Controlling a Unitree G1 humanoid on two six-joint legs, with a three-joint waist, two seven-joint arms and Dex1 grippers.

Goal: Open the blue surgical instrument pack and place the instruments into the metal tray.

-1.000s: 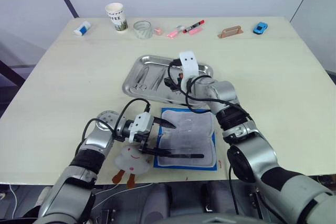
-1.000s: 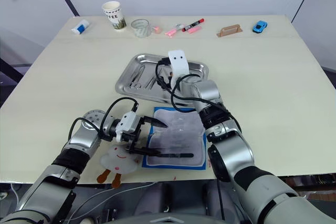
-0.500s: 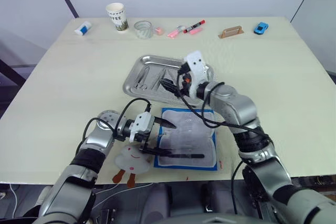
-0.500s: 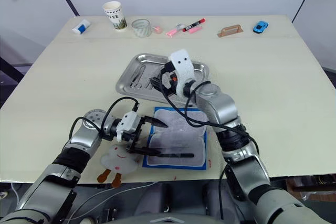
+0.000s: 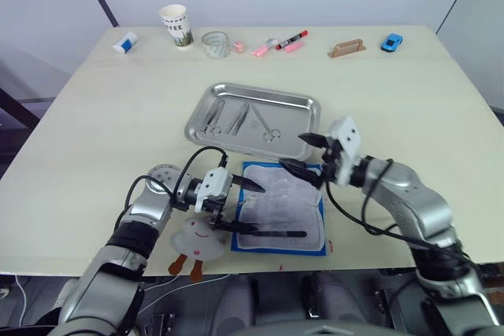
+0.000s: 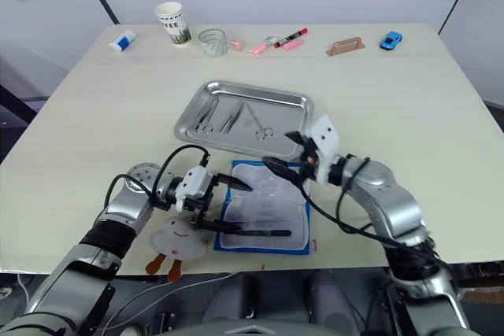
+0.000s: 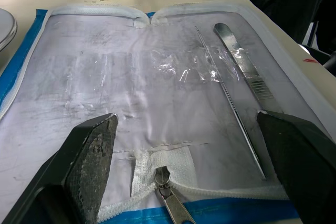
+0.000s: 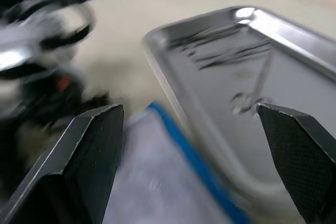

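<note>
From the head cameras, the blue surgical instrument pack (image 5: 280,208) lies unfolded near the front edge of the table (image 5: 110,108), its pale lining up, just in front of the metal tray (image 5: 252,120). Three or four instruments (image 5: 240,118) lie in the tray, and a long dark tool (image 5: 272,233) rests along the pack's near edge. The left claw (image 5: 239,205) sits at the pack's left edge, fingers spread wide with nothing between them, beside a white plush toy (image 5: 197,243). The right claw (image 5: 303,155) hovers over the pack's far right corner, wide open and empty. A paper cup (image 5: 176,25), markers (image 5: 279,42) and a blue toy car (image 5: 390,42) line the far edge.

In the left wrist view, two slim silvery tools (image 7: 239,72) lie on the lining, between the parted fingers (image 7: 84,166); a zipper pull (image 7: 170,200) sits at the blue border.

In the right wrist view, the tray holds its instruments (image 8: 231,53), the pack's blue edge (image 8: 189,153) is just beside its rim, and the claw's fingers (image 8: 84,161) stand far apart.
</note>
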